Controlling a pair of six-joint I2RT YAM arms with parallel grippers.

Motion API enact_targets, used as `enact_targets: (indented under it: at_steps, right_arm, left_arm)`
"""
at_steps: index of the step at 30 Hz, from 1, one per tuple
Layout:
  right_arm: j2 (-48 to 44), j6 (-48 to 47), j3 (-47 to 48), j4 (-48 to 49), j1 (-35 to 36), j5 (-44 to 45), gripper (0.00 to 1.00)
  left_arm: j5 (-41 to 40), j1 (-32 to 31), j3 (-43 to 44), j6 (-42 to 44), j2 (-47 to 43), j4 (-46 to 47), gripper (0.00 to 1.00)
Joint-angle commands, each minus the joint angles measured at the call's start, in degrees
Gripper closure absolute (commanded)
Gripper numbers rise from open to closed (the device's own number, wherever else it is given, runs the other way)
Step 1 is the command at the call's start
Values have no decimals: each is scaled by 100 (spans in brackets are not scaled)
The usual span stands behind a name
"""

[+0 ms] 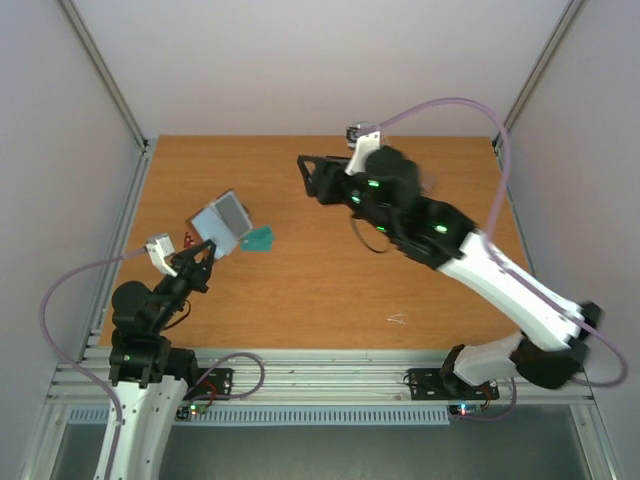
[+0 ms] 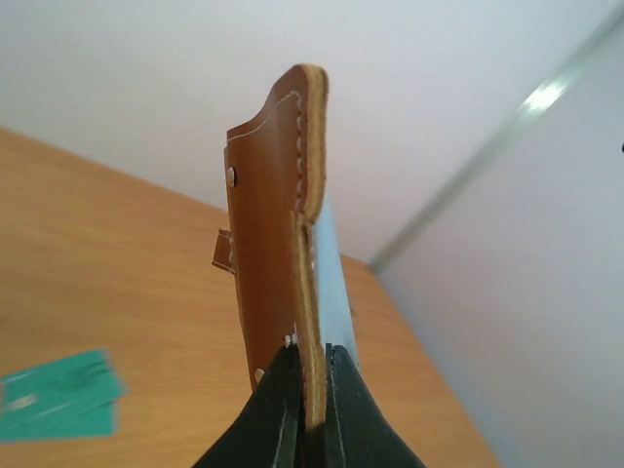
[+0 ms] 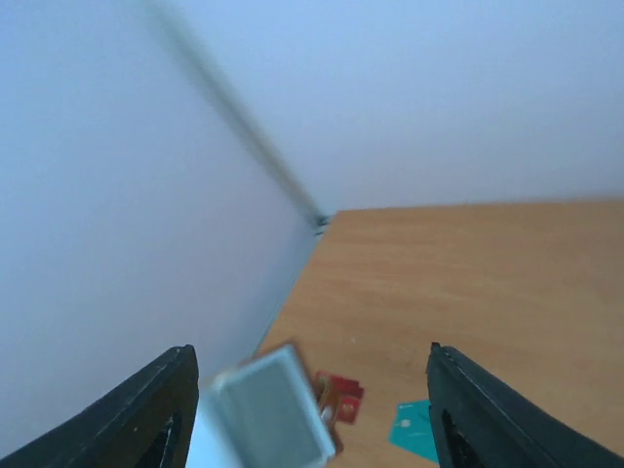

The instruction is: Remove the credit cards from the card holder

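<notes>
The card holder, brown outside with a pale grey lining, is lifted off the table at the left, and my left gripper is shut on its lower edge. In the left wrist view the card holder stands edge-on between my left gripper's jaws. A teal credit card lies on the table just right of the holder, and reddish cards lie beneath it. My right gripper hovers open and empty over the table's middle, apart from the holder. From the right wrist, the right gripper faces the holder, the reddish cards and the teal card.
The wooden table is enclosed by pale walls with metal corner posts. A small white mark lies near the front edge. The right arm's cable arcs over the back right.
</notes>
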Motion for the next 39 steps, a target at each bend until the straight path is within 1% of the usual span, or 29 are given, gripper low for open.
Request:
enact_targets:
  at_steps: [1,2,3,4,5,7,10,13,16,18,21,23,24,25,27,28,29,31,33,35,38,39]
  right_arm:
    - [-845,-3445,-237,-451,-34,-3318,31]
    - [-853,-3620,-19,-842,-36,-3998,30]
    - [-801,-3720,234,-1222,-36,-4591,30]
    - [-730,-3833,515,-1581,-37,-4985,31]
    - [-652,-3946,862,-2021,-39,-5199,33]
    - [-597,-4172,1143,-2324,-41,-5308,32]
    - [-553,-4359,1322,-2509,-203,-5215,24]
    - [-244,-4464,1843,-2989,-299,-4995,20]
    - [268,-4700,2492,-3638,-299,-5179,18]
    - [463,-4783,2693,-3850,-362,-5310,17]
    - [531,-4730,2714,-3727,-678,-5665,14]
    - [610,-4695,2718,-3675,-872,-5815,15]
    - [660,-4694,2728,-3671,-903,-5868,16]
    - [707,-4682,2731,-3663,-914,-5955,20]
    - [790,-4651,2717,-3600,-916,-6309,32]
    - [830,-4628,2715,-3552,-916,-6516,36]
    - [856,-4609,2716,-3504,-915,-6662,36]
    - [892,-4626,2714,-3448,-971,-6648,29]
    - [853,-4474,2598,-3147,-1195,-6937,26]
    - [835,-4216,2526,-2852,-1391,-7227,26]
    - [953,-4277,2657,-2948,-1434,-7396,33]
    - [1003,-4234,2695,-2958,-1434,-7519,33]
  left_arm:
    - [2094,7,515,-393,595,2434,100]
    - [2276,10,609,-437,690,2730,100]
    - [2662,10,717,-479,888,2998,100]
    - [2932,3,833,-547,1021,3245,100]
    - [3163,-5,993,-588,1149,3436,100]
    - [3539,-28,1273,-528,1342,3654,100]
    - [3864,-71,1668,-335,1597,3747,100]
    - [3936,-108,1928,-164,1757,3788,100]
    - [3952,-127,2093,-91,1873,3742,100]
    - [4011,-135,2231,-60,1944,3664,100]
    - [4064,-139,2332,72,1996,3601,100]
    - [4050,-139,2311,120,1994,3624,100]
    - [4033,-147,2300,98,1999,3626,100]
    - [4022,-148,2299,86,1986,3620,100]
    - [4034,-152,2301,86,1953,3538,100]
    - [4033,-153,2285,111,1941,3486,100]
    - [4019,-150,2265,124,1922,3425,100]
    - [3980,-152,2234,127,1931,3410,100]
    - [3991,-151,2220,108,1965,3485,100]
    - [4011,-156,2220,117,1978,3535,100]
    - [3974,-157,2185,102,1956,3548,100]
    - [3955,-157,2177,93,1953,3559,100]
